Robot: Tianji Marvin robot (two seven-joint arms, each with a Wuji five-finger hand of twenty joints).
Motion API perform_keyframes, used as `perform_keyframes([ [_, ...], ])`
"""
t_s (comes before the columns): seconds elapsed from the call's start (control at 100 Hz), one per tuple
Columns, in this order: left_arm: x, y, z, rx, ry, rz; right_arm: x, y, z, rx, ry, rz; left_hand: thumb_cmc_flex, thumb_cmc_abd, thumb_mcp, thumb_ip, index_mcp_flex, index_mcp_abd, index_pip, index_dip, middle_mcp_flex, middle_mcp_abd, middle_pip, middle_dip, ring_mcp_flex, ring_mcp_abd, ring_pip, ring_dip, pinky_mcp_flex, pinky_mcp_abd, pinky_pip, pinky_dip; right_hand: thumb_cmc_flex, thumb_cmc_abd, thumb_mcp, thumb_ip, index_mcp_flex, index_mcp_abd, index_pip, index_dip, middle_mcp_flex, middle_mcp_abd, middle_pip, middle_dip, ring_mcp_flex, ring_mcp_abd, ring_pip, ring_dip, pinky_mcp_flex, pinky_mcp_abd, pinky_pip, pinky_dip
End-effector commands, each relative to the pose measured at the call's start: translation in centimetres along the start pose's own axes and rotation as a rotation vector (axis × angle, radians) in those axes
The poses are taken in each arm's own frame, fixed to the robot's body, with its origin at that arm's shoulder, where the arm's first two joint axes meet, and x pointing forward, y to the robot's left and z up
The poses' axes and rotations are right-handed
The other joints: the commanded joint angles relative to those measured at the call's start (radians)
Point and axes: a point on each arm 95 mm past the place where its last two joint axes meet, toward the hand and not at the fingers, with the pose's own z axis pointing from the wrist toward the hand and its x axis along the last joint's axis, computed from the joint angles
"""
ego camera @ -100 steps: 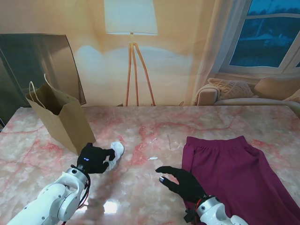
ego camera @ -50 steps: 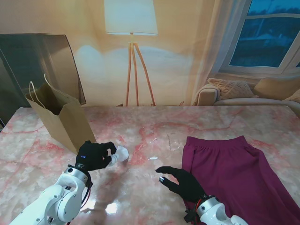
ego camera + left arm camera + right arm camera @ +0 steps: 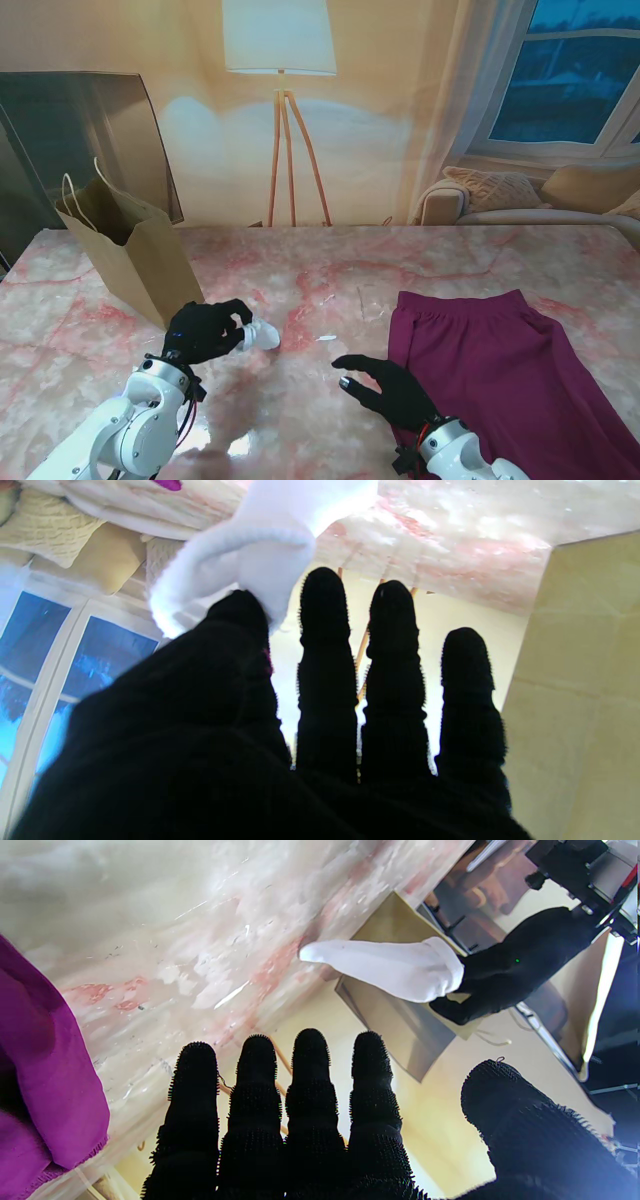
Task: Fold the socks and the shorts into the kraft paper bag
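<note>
My left hand (image 3: 203,331) pinches a white sock (image 3: 261,335) by its cuff, just above the marble table (image 3: 320,270). The wrist view shows the white sock (image 3: 270,545) caught between thumb and index finger, its toe trailing on the table. From the right wrist, the white sock (image 3: 385,967) hangs from the left hand (image 3: 515,965) in front of the bag. The kraft paper bag (image 3: 130,255) stands open at the far left, close to the left hand. Magenta shorts (image 3: 510,370) lie flat on the right. My right hand (image 3: 395,390) hovers open beside their left edge, holding nothing.
A floor lamp and sofa appear on the backdrop behind the table. A dark glass panel (image 3: 80,130) stands behind the bag. The marble table's bare surface (image 3: 330,300) separates the sock from the shorts.
The left hand has closed on the sock and drawn it rightward and slightly up, stretching it out from a bunched lump. The right hand has not moved.
</note>
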Motion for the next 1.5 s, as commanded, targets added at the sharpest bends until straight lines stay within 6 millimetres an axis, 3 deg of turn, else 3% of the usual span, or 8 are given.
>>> perform_keyframes([
  [0.0,0.9,-0.1,-0.2,-0.003,0.027,-0.057,0.0,-0.3,-0.2,0.009,0.000,0.002,0.051,0.060,-0.028,-0.032,0.022,-0.020,0.013,-0.003,0.026,-0.023,-0.030,-0.024,0.023,-0.007,0.002,-0.017,-0.011,-0.005,0.011,0.016,0.007,0.005,-0.001,-0.045,0.024,-0.024,0.008,0.009,0.025,-0.015,0.022,0.013,0.030,0.004,0.024,0.021,0.006,-0.003,0.026,0.039],
  [0.22,1.3,0.3,-0.6,-0.064,0.094,-0.262,0.0,-0.3,-0.1,0.010,0.000,0.003,0.115,0.099,-0.095,-0.024,-0.017,-0.004,0.005,-0.006,0.004,-0.035,-0.087,-0.103,-0.008,-0.025,-0.063,-0.053,-0.068,-0.034,-0.043,0.017,0.007,0.006,-0.001,-0.045,0.022,-0.025,0.008,0.009,0.024,-0.016,0.022,0.013,0.030,0.005,0.024,0.022,0.006,-0.002,0.026,0.039],
  [0.33,0.9,1.0,-0.7,-0.126,0.071,-0.339,0.0,-0.3,-0.1,0.011,0.000,0.003,0.160,0.113,-0.149,-0.007,-0.026,0.032,0.007,-0.024,-0.010,-0.011,-0.100,-0.133,-0.023,-0.011,-0.086,-0.072,-0.094,-0.031,-0.064,0.035,0.006,0.006,-0.002,-0.045,0.023,-0.025,0.009,0.010,0.025,-0.017,0.022,0.014,0.030,0.003,0.024,0.022,0.005,-0.003,0.026,0.039],
  [0.75,-2.8,3.7,-0.5,-0.273,-0.164,-0.223,0.0,-0.5,0.0,0.021,0.002,0.003,0.148,0.087,-0.138,0.003,0.012,0.122,0.014,-0.120,0.012,0.033,-0.076,-0.177,0.005,0.023,-0.057,-0.085,-0.040,0.000,0.007,0.058,0.007,0.005,-0.002,-0.045,0.023,-0.027,0.009,0.010,0.024,-0.015,0.022,0.014,0.031,0.004,0.024,0.023,0.007,-0.004,0.027,0.039],
  [0.91,-3.2,4.2,-0.5,-0.259,-0.225,-0.179,0.1,-0.6,0.0,0.026,0.002,0.001,0.100,0.041,-0.081,0.003,0.065,0.147,0.026,-0.203,0.029,0.071,-0.005,-0.165,0.024,0.048,0.016,-0.058,-0.010,0.038,0.075,0.053,0.006,0.006,-0.001,-0.045,0.023,-0.025,0.008,0.010,0.023,-0.016,0.022,0.014,0.031,0.004,0.024,0.023,0.007,-0.005,0.027,0.039],
  [1.03,-3.0,4.3,-0.4,-0.239,-0.243,-0.141,0.1,-0.6,0.1,0.031,0.004,0.001,0.030,-0.032,0.006,-0.004,0.159,0.139,0.013,-0.303,0.085,0.038,0.155,0.006,0.062,0.045,0.141,0.016,0.026,0.066,0.122,0.041,0.006,0.006,-0.001,-0.045,0.022,-0.025,0.008,0.010,0.024,-0.014,0.022,0.014,0.033,0.005,0.025,0.023,0.007,-0.005,0.027,0.039],
  [1.1,-2.5,4.4,-0.4,-0.234,-0.248,-0.138,0.1,-0.6,0.1,0.033,0.004,0.001,0.012,-0.057,0.026,-0.003,0.186,0.158,0.014,-0.328,0.104,0.035,0.179,0.034,0.080,0.041,0.168,0.035,0.043,0.066,0.137,0.038,0.007,0.006,-0.001,-0.045,0.023,-0.026,0.009,0.010,0.024,-0.015,0.022,0.014,0.033,0.005,0.025,0.024,0.008,-0.006,0.027,0.039],
  [1.49,1.4,2.8,0.0,-0.172,-0.231,-0.074,0.0,-0.7,0.0,0.035,0.004,0.005,-0.064,-0.194,0.051,0.000,0.291,0.224,0.108,-0.374,0.236,0.003,0.210,-0.005,0.230,0.027,0.225,0.022,0.181,0.061,0.242,0.033,0.007,0.007,-0.002,-0.045,0.025,-0.025,0.009,0.010,0.024,-0.015,0.022,0.014,0.034,0.006,0.025,0.024,0.008,-0.007,0.027,0.038],
])
